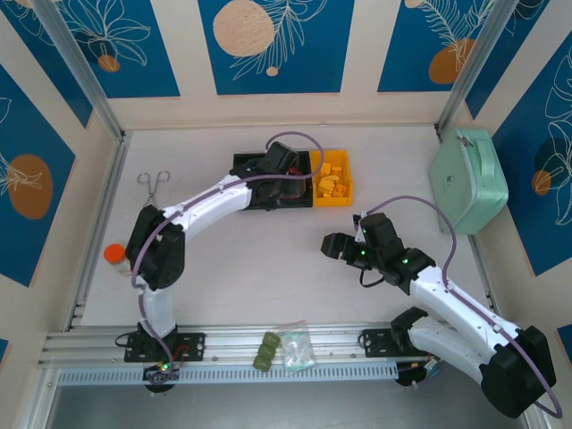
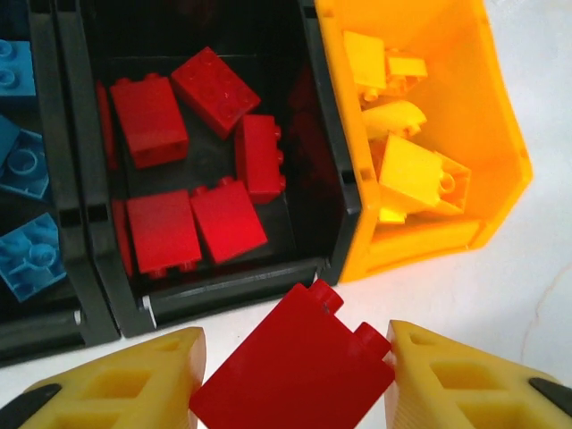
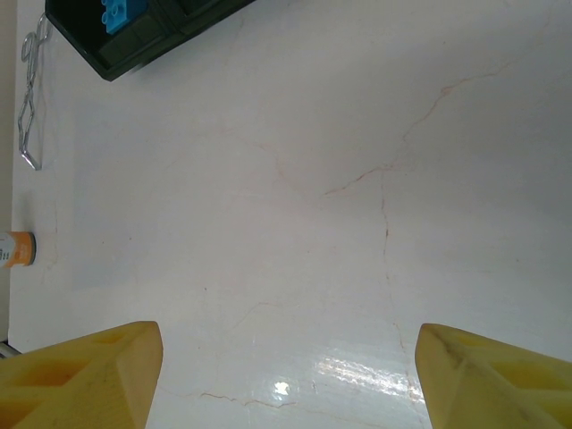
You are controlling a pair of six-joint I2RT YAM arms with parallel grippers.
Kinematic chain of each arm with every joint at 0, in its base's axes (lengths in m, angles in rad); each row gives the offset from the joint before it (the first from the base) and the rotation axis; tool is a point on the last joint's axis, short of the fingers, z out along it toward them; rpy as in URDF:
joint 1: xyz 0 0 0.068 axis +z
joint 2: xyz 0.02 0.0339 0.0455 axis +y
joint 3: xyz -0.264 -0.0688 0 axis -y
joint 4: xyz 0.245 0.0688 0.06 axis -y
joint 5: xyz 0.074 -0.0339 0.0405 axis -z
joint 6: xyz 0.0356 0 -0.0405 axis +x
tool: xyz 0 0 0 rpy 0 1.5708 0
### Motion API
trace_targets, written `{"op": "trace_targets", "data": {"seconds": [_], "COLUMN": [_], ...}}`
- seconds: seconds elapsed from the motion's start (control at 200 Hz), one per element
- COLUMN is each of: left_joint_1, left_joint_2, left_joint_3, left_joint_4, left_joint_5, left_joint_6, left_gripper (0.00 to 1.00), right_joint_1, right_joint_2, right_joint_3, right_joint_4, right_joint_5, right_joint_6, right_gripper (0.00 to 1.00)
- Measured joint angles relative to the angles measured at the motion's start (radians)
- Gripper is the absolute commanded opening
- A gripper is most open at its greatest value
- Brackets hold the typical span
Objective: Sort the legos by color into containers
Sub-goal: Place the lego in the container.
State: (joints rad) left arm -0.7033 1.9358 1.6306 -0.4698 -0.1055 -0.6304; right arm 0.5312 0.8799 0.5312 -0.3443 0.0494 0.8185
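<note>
Left claw (image 2: 295, 357) clamped on a red brick (image 2: 286, 380) at bottom centre of the wrist view, just short of the middle black bin (image 2: 228, 288), which holds more red ones. Carry it forward past the near rim before releasing; clearance above that rim is hard to judge. Right claw (image 3: 286, 357) jaws apart over bare table (image 3: 295, 223).

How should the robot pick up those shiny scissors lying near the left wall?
Come straight down from above and pinch the metal scissor-like tool across its narrow stem, where the two arms meet on the near side of the finger rings. It lies flat on the table, so there is probably no edge to get under, and the stem looks slim enough to fit between the jaws.
</note>
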Motion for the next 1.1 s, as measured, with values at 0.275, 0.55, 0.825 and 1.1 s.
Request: {"op": "trace_targets", "data": {"seconds": [0.275,0.55,0.825,1.1], "left_joint_1": [0.048,0.069,0.071,0.069], "left_joint_2": [0.189,0.324,0.391,0.312], "left_joint_3": [0.218,0.377,0.492,0.366], "left_joint_4": [-0.072,-0.128,-0.186,-0.164], "left_joint_5": [0.0,0.0,-0.01,-0.011], "left_joint_6": [0.031,0.048,0.063,0.064], "left_gripper": [0.48,0.53,0.71,0.69], "right_joint_1": [0.0,0.0,0.0,0.0], "right_joint_2": [-0.002,-0.002,-0.002,-0.002], "right_joint_3": [0.0,0.008,0.019,0.019], "right_joint_4": [-0.001,-0.004,-0.008,-0.007], "right_joint_5": [0.007,0.015,0.015,0.015], "right_joint_6": [0.0,-0.008,-0.008,-0.008], "right_gripper": [0.75,0.75,0.75,0.75]}}
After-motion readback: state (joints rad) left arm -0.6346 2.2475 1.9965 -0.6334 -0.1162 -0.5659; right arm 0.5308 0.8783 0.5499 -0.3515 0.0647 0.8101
